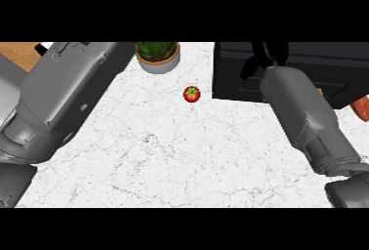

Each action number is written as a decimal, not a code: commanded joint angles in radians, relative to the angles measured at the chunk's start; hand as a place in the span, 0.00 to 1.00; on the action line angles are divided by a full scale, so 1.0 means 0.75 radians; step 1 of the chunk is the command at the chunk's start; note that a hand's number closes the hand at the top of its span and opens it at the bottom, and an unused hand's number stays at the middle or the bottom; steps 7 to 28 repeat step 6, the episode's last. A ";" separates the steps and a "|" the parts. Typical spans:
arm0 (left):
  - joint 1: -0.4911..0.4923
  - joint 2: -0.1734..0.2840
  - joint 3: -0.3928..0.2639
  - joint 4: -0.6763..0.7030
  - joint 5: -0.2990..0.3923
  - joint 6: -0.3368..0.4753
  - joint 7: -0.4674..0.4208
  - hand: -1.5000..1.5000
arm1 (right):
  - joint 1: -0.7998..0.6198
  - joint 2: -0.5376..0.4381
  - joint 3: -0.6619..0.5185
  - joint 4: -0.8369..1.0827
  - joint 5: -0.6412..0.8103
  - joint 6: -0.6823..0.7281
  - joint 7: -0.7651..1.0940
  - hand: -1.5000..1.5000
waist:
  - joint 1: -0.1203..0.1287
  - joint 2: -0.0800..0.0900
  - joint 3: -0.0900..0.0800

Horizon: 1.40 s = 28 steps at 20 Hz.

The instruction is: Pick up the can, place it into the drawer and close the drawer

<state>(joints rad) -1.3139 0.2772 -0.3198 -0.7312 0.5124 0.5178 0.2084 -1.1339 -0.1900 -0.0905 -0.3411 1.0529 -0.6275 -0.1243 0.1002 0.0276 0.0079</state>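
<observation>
No can shows in the head view. The black drawer unit [234, 73] stands on the white marble counter [180, 156] at the upper right. My right forearm [302, 112] reaches up from the lower right, and my right hand [258, 57] lies over the dark top of the unit. The hand is black against black, so its pose and anything in it are hidden. My left forearm [61, 97] rises along the left side to the top edge, and its hand is out of view.
A small red tomato [191, 93] lies on the counter just left of the drawer unit. A potted plant [157, 56] stands at the top centre. A reddish object [362, 108] pokes in at the right edge. Wooden flooring [18, 53] shows at the top left.
</observation>
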 commanded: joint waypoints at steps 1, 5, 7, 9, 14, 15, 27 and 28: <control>0.058 0.065 0.003 -0.075 0.009 -0.049 0.028 0.00 | -0.115 0.039 -0.119 -0.058 -0.144 -0.025 -0.080 0.00 | 0.028 -0.018 -0.007; 0.128 0.078 -0.007 -0.172 -0.002 -0.016 0.036 0.00 | -0.150 0.019 -0.149 -0.020 -0.160 0.004 -0.109 0.00 | 0.026 -0.021 -0.009; 0.104 0.128 0.015 -0.200 0.023 -0.060 0.084 0.00 | -0.111 0.017 -0.169 -0.026 -0.183 -0.027 -0.163 0.00 | 0.025 -0.022 -0.008; 0.104 0.128 0.015 -0.200 0.023 -0.060 0.084 0.00 | -0.111 0.017 -0.169 -0.026 -0.183 -0.027 -0.163 0.00 | 0.025 -0.022 -0.008; 0.104 0.128 0.015 -0.200 0.023 -0.060 0.084 0.00 | -0.111 0.017 -0.169 -0.026 -0.183 -0.027 -0.163 0.00 | 0.025 -0.022 -0.008; 0.104 0.128 0.015 -0.200 0.023 -0.060 0.084 0.00 | -0.111 0.017 -0.169 -0.026 -0.183 -0.027 -0.163 0.00 | 0.025 -0.022 -0.008; 0.104 0.128 0.015 -0.200 0.023 -0.060 0.084 0.00 | -0.111 0.017 -0.169 -0.026 -0.183 -0.027 -0.163 0.00 | 0.025 -0.022 -0.008; 0.104 0.128 0.015 -0.200 0.023 -0.060 0.084 0.00 | -0.111 0.017 -0.169 -0.026 -0.183 -0.027 -0.163 0.00 | 0.025 -0.022 -0.008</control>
